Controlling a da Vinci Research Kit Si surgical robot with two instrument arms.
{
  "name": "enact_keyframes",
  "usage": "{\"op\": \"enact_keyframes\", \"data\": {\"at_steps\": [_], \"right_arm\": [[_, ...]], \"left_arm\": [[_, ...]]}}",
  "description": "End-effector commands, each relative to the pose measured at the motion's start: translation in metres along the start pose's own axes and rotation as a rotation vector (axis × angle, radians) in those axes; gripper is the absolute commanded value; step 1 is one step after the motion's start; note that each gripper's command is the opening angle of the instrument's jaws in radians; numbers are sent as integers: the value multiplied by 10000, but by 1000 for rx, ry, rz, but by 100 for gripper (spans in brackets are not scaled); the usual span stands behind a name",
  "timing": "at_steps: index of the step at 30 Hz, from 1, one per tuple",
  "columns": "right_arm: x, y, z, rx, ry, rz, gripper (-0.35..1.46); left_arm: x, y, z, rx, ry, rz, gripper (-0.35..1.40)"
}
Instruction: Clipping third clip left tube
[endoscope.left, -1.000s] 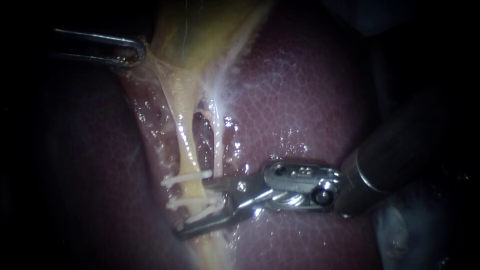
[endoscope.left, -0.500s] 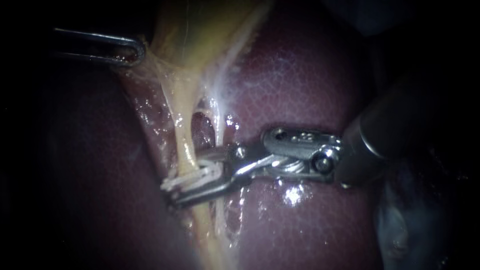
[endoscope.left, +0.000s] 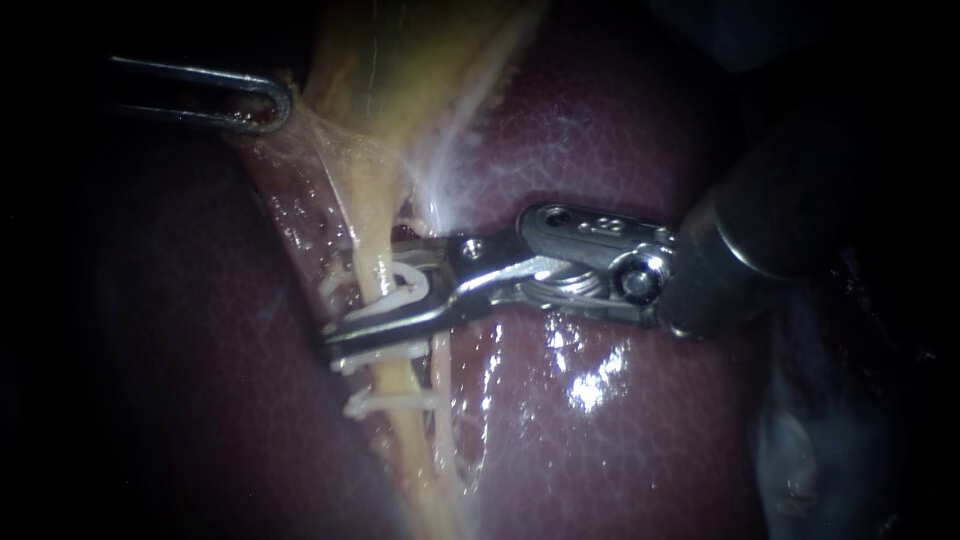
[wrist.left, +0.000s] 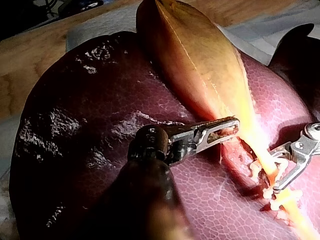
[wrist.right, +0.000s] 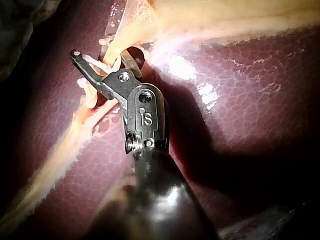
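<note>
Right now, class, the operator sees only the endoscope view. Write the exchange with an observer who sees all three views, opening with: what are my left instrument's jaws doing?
Observer: In the left wrist view, your left instrument has its jaws shut on tissue beside the gallbladder's narrow end.
Operator: How does the gallbladder lie?
Observer: Its long tan body lies on the liver, a wooden bench beyond.
Operator: And my right instrument?
Observer: In the right wrist view, one jaw tip shows past the left tube, the clip between its jaws.
</note>
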Motion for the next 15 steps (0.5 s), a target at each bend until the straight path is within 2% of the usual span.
{"op": "enact_keyframes", "data": {"at_steps": [1, 3, 7, 10, 15], "right_arm": [[-1, 1, 1, 1, 4, 1, 50], [0, 3, 0, 0, 8, 2, 50], [3, 7, -2, 6, 41, 4, 50], [7, 9, -4, 51, 91, 0, 50], [15, 9, -8, 115, 163, 48, 50]], "left_arm": [[0, 0, 0, -1, 0, 0, -35], [0, 0, 1, -1, 0, 0, -35], [0, 0, 1, -1, 0, 0, -35], [0, 0, 1, -2, 0, 0, -35], [1, 0, 2, -2, 0, 0, -35]]}}
